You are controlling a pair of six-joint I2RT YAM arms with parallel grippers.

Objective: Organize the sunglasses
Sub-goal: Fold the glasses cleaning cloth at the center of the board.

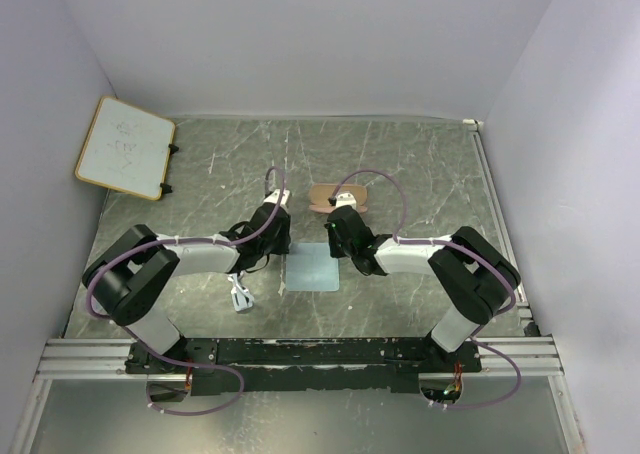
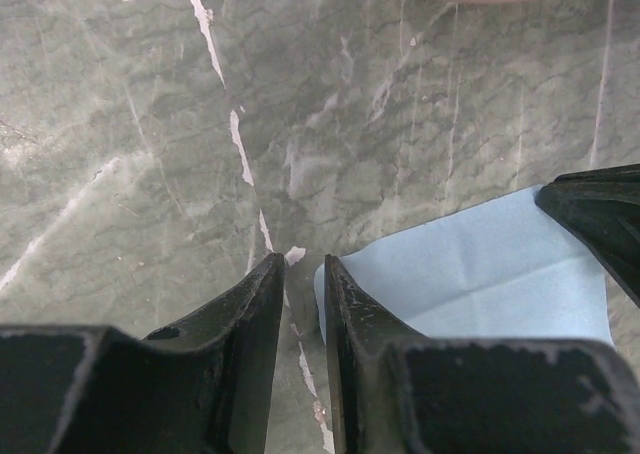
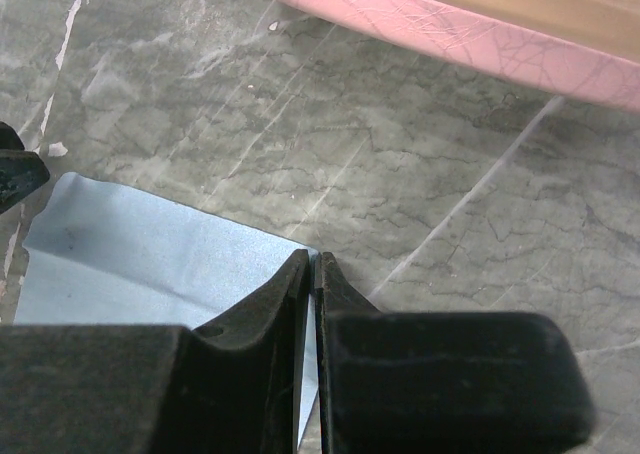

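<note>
Blue cloth (image 1: pixel 312 270) lies flat; barely parted left gripper (image 2: pixel 300 262) and closed right gripper (image 3: pixel 311 260) meet its far corners, probably to straighten it.

One each: sunglasses (image 1: pixel 240 299), cloth (image 1: pixel 312 271), case (image 1: pixel 320 194), whiteboard (image 1: pixel 125 146)

White sunglasses (image 1: pixel 240 299), blue cloth (image 1: pixel 311 270), pink case (image 3: pixel 450 24), marbled table (image 1: pixel 420 174).

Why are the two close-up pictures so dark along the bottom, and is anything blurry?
Left wrist view: the left pincer's black fingers crowd the bottom as dark, near-featureless shapes; the grey-green marbled tabletop is sharp. Right wrist view: same darkness, while the light blue rectangular cloth is crisp. Top view: soft, even light, no glare; the thin white-framed sunglasses are too small for detail.
</note>
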